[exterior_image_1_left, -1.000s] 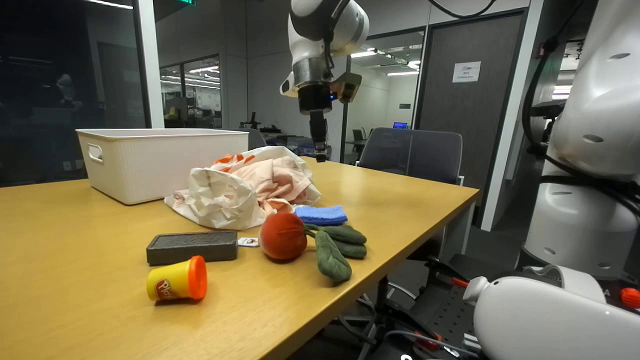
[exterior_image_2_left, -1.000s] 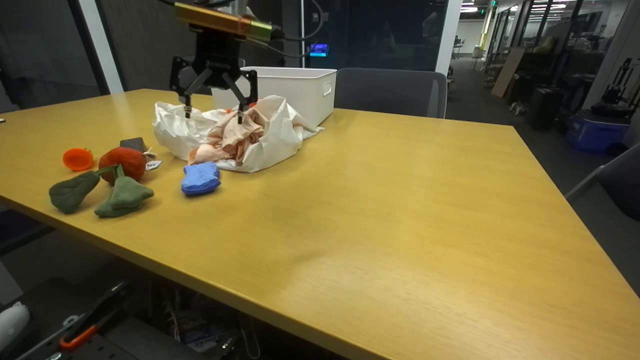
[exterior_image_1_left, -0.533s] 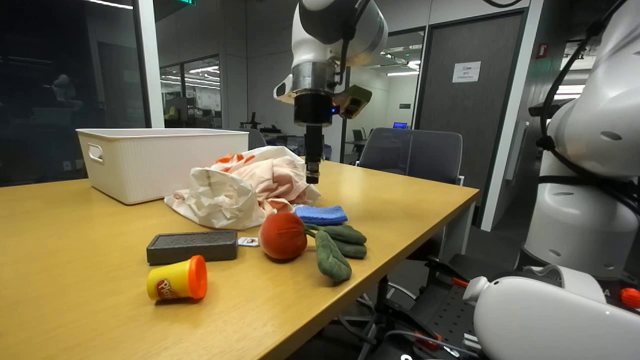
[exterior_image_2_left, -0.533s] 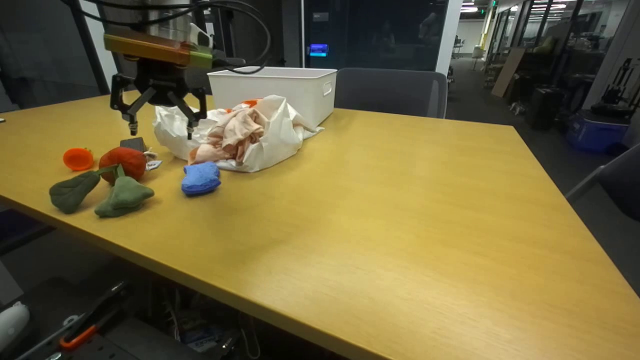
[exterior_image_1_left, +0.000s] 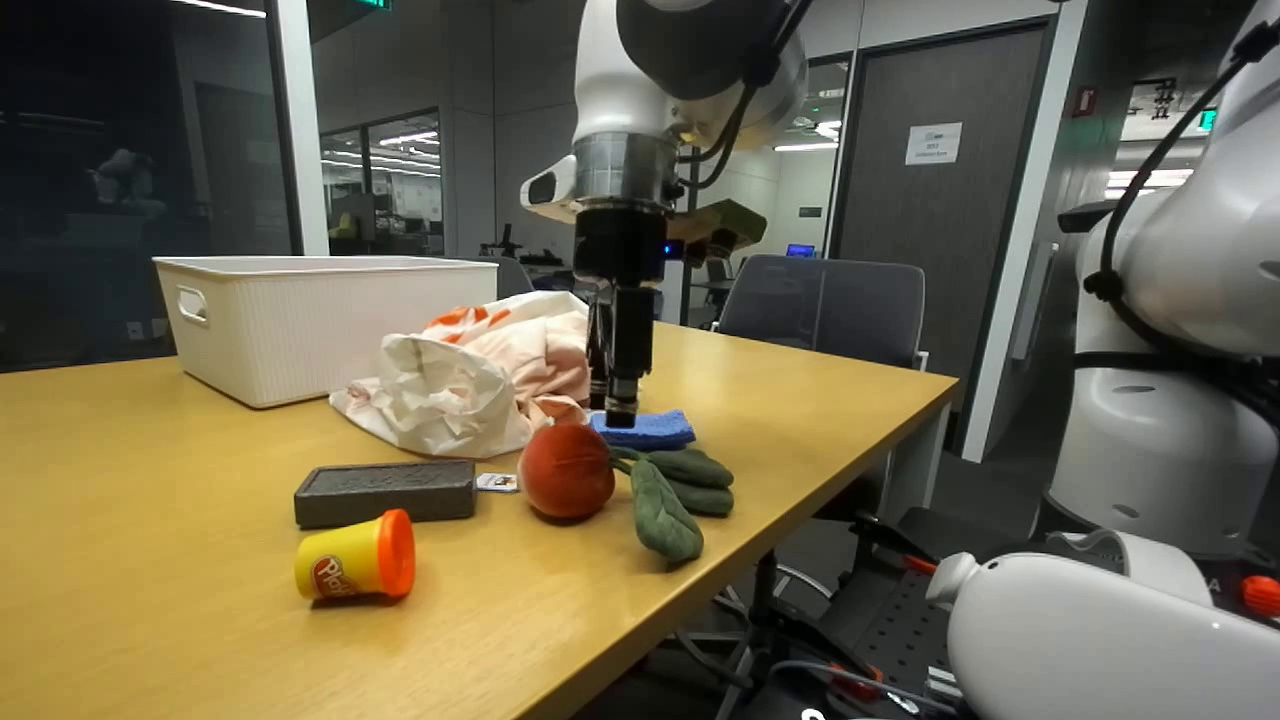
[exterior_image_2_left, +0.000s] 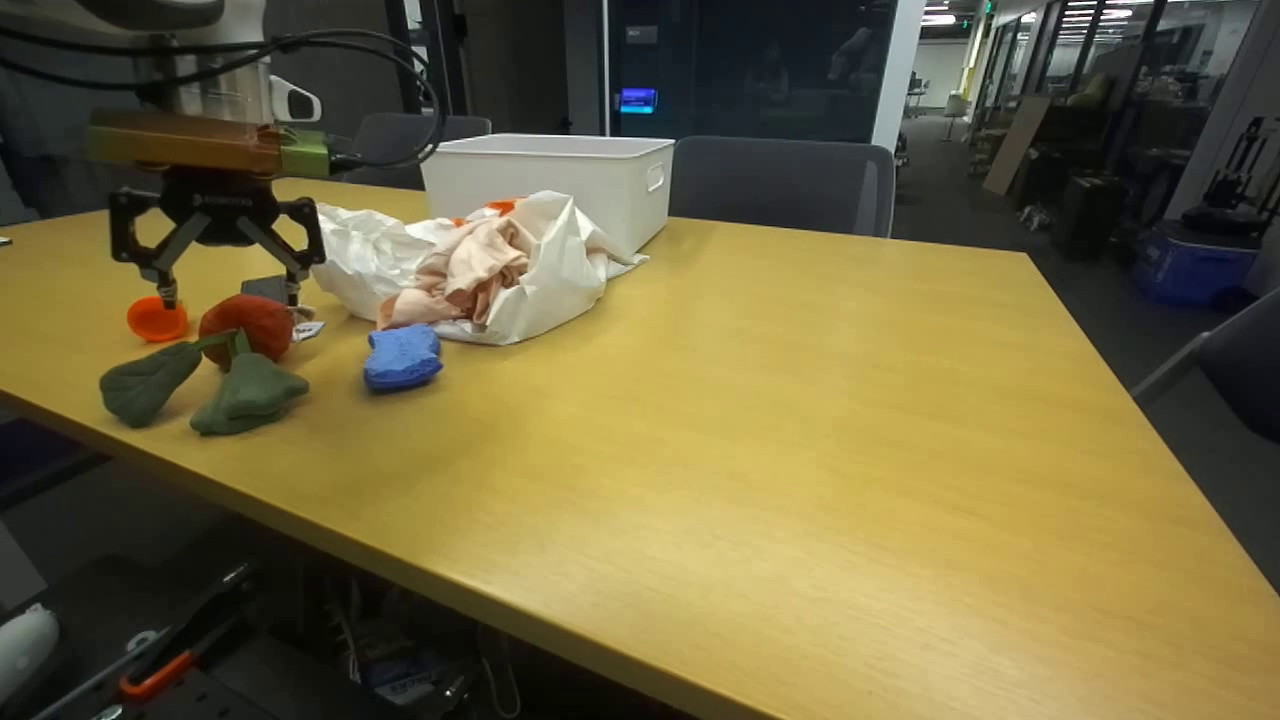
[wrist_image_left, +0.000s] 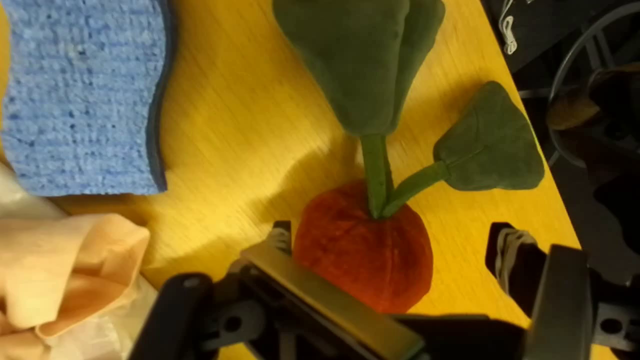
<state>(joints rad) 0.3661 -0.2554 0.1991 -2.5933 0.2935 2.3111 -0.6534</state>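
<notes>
Your gripper is released, its jaws spread wide over the red plush. The wrist view shows you that gap, with the plush framed between them; in an exterior view the fingertips nearly line up and mask it. The plush rests on the table, its green leaves toward the edge. Near it lies the blue sponge, just beside pink cloth in a crumpled white bag; the wrist view gives you a corner of both. In an exterior view you see the tub and block side-on; in an exterior view, mainly the tub's orange lid. Beyond the bag, both exterior views show the white box.
</notes>
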